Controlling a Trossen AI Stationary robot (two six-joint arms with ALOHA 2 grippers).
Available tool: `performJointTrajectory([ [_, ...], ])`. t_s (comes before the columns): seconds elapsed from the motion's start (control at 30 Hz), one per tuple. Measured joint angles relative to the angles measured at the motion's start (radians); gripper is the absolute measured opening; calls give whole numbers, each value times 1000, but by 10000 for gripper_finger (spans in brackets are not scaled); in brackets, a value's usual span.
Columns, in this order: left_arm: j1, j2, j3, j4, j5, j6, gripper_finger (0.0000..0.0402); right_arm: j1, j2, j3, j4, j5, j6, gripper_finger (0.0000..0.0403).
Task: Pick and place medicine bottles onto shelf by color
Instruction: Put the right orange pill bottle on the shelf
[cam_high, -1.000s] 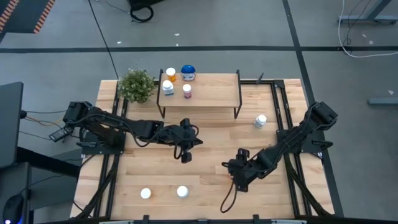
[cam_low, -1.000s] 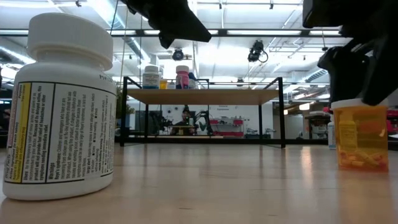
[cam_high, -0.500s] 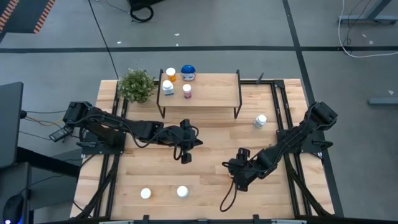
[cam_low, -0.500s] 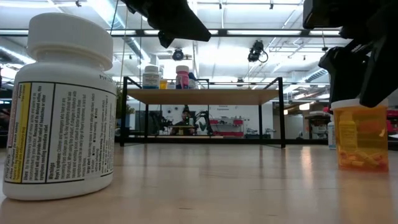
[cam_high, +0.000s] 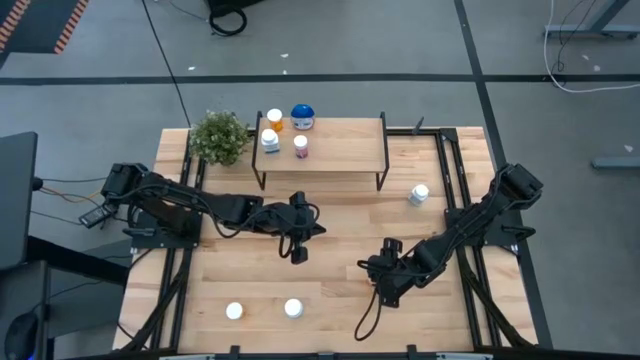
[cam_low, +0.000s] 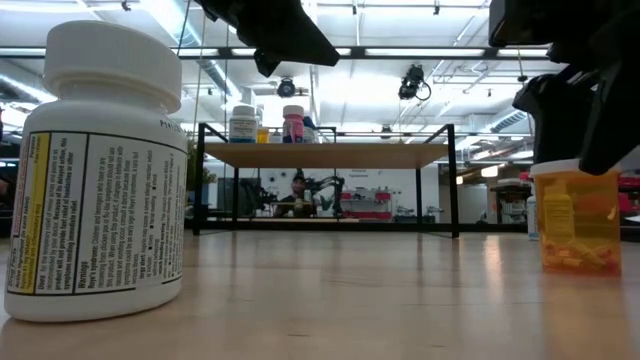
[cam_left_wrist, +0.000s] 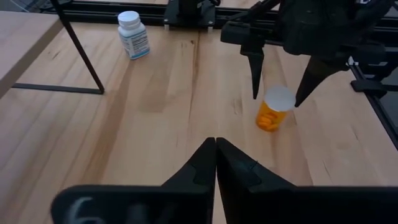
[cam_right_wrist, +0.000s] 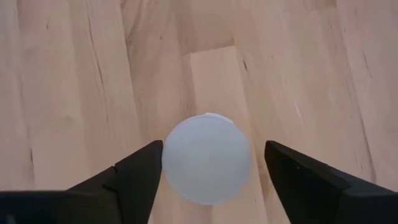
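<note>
An orange medicine bottle (cam_left_wrist: 271, 116) with a white cap (cam_right_wrist: 207, 158) stands upright on the tabletop, right of centre. My right gripper (cam_right_wrist: 214, 150) is open and points down over it, one finger on each side of the cap. My left gripper (cam_left_wrist: 216, 142) is shut, holds nothing, and hangs above the table's middle (cam_high: 297, 250), in front of the shelf (cam_high: 340, 150). On the shelf's left end stand an orange bottle (cam_high: 275, 120), a blue-lidded one (cam_high: 302, 117), a white one (cam_high: 269, 140) and a pink one (cam_high: 300, 146). My right gripper has one finger (cam_right_wrist: 140, 169) right at the cap's edge (cam_right_wrist: 166, 155); I cannot tell whether it touches. The other finger (cam_right_wrist: 298, 168) stands clear of the cap. The bottle rests on its base on the table.
A white bottle (cam_high: 419, 194) stands on the table right of the shelf. Two white-capped bottles (cam_high: 234, 311) (cam_high: 293, 308) stand near the front edge; one (cam_low: 100, 170) looms large in the low view. A green potted plant (cam_high: 220, 135) sits at the shelf's left.
</note>
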Motion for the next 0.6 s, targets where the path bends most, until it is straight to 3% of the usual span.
performJointTrajectory([
  [0.3,0,0,0,0,0,0,10,5,0,0,1,-21,0,233],
  [0.6,0,0,0,0,0,-13,15,5,0,0,2,-21,-28,229],
])
